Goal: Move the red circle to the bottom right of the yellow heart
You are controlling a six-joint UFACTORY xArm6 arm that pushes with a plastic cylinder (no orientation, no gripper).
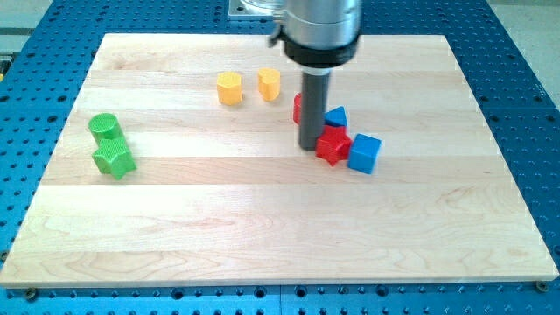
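Note:
The red circle (298, 108) is mostly hidden behind my rod; only its left edge shows, just below and right of the yellow heart (269, 83). My tip (311, 146) rests on the board directly below the red circle and touches the left side of a red star (332, 145). The yellow heart sits near the view's top centre, with a yellow hexagon (229, 88) to its left.
A blue triangle (336, 117) lies right of the rod. A blue cube (364, 153) sits right of the red star. A green circle (104, 127) and a green star (114, 160) sit at the view's left. The wooden board (262, 236) ends on a blue perforated table.

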